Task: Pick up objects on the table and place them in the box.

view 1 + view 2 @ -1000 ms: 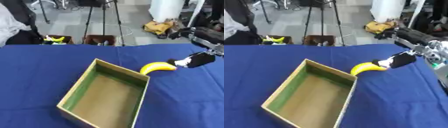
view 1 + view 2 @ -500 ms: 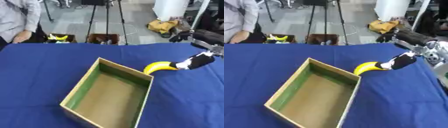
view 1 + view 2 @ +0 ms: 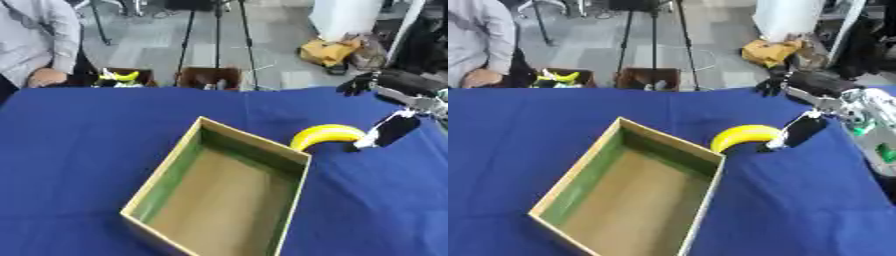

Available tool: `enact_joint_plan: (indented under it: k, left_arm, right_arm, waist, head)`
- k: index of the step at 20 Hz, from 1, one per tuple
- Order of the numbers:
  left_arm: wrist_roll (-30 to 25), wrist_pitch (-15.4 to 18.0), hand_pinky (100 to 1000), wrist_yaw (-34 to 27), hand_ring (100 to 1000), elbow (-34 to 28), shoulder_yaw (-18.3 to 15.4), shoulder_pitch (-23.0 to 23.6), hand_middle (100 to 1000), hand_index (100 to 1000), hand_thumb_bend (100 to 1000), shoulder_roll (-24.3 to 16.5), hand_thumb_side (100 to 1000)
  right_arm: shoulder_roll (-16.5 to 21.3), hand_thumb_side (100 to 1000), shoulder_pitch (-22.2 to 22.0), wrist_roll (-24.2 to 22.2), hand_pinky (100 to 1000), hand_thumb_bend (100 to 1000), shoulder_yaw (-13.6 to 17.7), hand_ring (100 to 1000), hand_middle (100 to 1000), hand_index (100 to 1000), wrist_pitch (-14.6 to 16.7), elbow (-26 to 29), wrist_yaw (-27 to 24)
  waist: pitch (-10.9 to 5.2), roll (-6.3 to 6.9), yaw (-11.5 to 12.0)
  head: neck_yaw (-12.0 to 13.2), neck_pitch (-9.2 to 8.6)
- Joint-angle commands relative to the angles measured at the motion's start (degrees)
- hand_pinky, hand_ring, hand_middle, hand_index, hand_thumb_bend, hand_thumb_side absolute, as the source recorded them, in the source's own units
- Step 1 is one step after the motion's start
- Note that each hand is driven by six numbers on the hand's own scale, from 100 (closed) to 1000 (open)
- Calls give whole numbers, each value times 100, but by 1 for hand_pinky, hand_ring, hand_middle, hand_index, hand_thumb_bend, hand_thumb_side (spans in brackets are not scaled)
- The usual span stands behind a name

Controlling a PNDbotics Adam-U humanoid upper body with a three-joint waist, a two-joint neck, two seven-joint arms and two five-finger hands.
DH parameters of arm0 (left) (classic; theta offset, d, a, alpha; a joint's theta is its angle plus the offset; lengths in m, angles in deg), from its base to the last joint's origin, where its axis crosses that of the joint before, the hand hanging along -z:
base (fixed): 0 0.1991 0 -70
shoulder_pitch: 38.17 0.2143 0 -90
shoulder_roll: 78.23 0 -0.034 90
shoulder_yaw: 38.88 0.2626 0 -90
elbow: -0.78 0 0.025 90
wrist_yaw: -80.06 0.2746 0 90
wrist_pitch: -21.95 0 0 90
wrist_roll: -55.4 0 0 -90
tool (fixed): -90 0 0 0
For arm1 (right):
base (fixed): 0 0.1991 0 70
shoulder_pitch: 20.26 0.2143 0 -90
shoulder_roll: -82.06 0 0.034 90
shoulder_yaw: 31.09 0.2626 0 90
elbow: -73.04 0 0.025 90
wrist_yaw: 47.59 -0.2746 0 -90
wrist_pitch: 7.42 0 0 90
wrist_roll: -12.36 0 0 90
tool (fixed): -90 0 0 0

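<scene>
Your right hand (image 3: 800, 131) comes in from the 2 o'clock side of the table (image 3: 96, 130), black and angled down toward 8 o'clock, and its tip meets the right end of the banana (image 3: 325, 135). You cannot tell from either view whether the fingers are curled round that end or only set against it — the hand shows as two dark parts with a gap between them, the lower one with a pale patch on its upper side.

The banana sits just beyond the box's (image 3: 219, 192) far-right corner, at about 2 o'clock from the box's middle. Its long axis runs roughly 9 to 3 o'clock, arched with the hump toward 12. The left end dips down toward 7 o'clock and overlaps the box's rim at that corner; the right end points toward 3 to 4 o'clock, into your hand. Whether the banana rests on the cloth or is lifted off it is not clear, though a dark shadow lies under its right half.

The box is open-topped, with green inner walls and a brown floor, and lies turned on the blue cloth so that its long axis runs from about 1 to 7 o'clock — nothing shows inside it.
</scene>
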Motion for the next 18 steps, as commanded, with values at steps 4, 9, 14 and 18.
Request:
enact_joint_plan:
  k: [4,9,14,18]
  left_arm:
    - [-32,16,214,49,425,-88,-2,-65,419,615,100,-35,1000]
    - [-49,26,214,51,425,-88,10,-81,419,616,100,-28,1000]
    - [-63,31,213,55,424,-88,18,-92,418,615,100,-19,1000]
    - [-65,31,213,60,423,-88,17,-94,418,615,100,-15,1000]
  right_arm:
    - [86,396,179,119,805,538,-20,775,735,869,138,-162,127]
    - [54,394,270,159,802,503,-75,778,739,856,201,-345,226]
    - [20,405,355,193,799,485,-101,780,742,849,258,-481,310]
    - [9,419,412,206,796,422,-115,785,747,848,292,-608,383]
  waist:
    - [-43,11,31]
    - [1,31,64]
    - [40,41,92]
    - [62,41,109]
  head:
    - [0,-93]
    - [-29,-121]
    - [-45,-137]
    - [-56,-147]
